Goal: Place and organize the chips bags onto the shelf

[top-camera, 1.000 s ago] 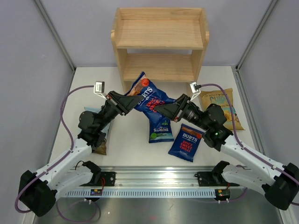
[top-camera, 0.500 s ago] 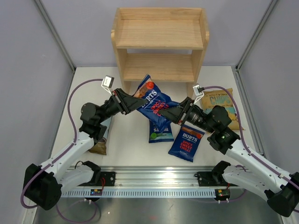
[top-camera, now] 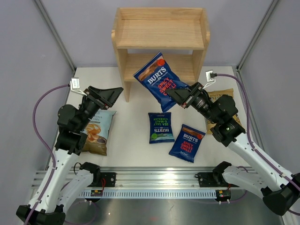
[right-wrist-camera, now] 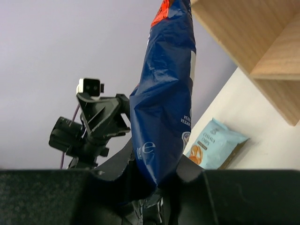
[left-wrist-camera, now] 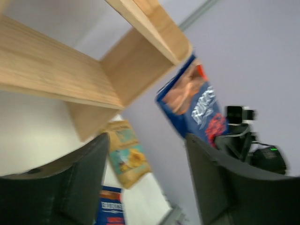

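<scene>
My right gripper point(top-camera: 176, 94) is shut on the lower corner of a dark-blue Burts chips bag with a red label point(top-camera: 158, 76), holding it tilted in the air in front of the lower tier of the wooden shelf point(top-camera: 160, 33). The right wrist view shows that bag point(right-wrist-camera: 164, 103) rising upright from the jaws point(right-wrist-camera: 155, 174). Left of the shelf's leg, my left gripper point(top-camera: 116, 93) is open and empty, and its wrist view point(left-wrist-camera: 146, 180) looks across at the held bag point(left-wrist-camera: 193, 101). On the table lie a pale blue bag point(top-camera: 96, 130), a green-label Burts bag point(top-camera: 161, 127) and a red-label Burts bag point(top-camera: 186, 143).
A yellow bag point(top-camera: 224, 96) lies at the right, partly under my right arm. The shelf's left front leg point(top-camera: 125, 89) stands close to my left gripper. Grey walls enclose the table on three sides, and a metal rail point(top-camera: 154, 185) runs along the near edge.
My left gripper opened, let go of the red-label bag and pulled back to the left. My right gripper kept the bag and lifted it up toward the shelf.
</scene>
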Controlling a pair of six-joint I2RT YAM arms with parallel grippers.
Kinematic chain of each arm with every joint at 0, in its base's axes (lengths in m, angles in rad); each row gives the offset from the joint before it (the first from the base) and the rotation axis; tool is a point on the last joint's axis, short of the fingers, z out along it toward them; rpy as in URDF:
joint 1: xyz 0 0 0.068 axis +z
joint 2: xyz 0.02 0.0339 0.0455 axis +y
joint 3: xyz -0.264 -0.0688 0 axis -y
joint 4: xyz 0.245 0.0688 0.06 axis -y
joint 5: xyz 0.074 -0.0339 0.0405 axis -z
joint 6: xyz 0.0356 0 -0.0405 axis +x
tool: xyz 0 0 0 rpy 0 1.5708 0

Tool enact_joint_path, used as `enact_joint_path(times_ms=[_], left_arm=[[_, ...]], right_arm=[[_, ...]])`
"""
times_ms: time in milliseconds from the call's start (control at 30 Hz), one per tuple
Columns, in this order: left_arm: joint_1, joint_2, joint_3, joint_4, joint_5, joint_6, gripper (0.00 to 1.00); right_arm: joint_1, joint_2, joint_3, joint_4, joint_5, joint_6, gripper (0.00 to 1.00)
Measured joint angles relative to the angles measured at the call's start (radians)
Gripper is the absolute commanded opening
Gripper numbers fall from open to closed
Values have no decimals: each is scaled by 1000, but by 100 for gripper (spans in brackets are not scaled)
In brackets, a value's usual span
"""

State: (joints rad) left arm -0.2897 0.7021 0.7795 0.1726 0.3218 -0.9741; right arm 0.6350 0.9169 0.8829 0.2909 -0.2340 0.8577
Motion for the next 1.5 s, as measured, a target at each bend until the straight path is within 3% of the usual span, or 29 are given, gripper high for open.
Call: enact_joint_path(times_ms=[200, 300, 667, 1000, 1200, 1500], left_arm=[[12, 6, 108, -233, -32, 146, 89], [12, -24, 124, -363, -57, 229, 99], [12, -167, 282, -773, -204, 520, 99], [12, -252, 192, -885, -332, 643, 99], [9, -257, 116, -890, -352, 655, 99], [-14, -255, 60, -890, -357, 664, 99]], right_arm=[[-48, 101, 147, -21, 42, 14, 12], [-72, 160, 231, -42, 67, 34, 11], [-95, 496, 550, -55, 250, 136, 7], [-62, 730, 767, -96, 451, 171, 7], [-64, 751, 827, -159, 509, 180, 9], [-184, 735, 830, -229, 512, 246, 12]])
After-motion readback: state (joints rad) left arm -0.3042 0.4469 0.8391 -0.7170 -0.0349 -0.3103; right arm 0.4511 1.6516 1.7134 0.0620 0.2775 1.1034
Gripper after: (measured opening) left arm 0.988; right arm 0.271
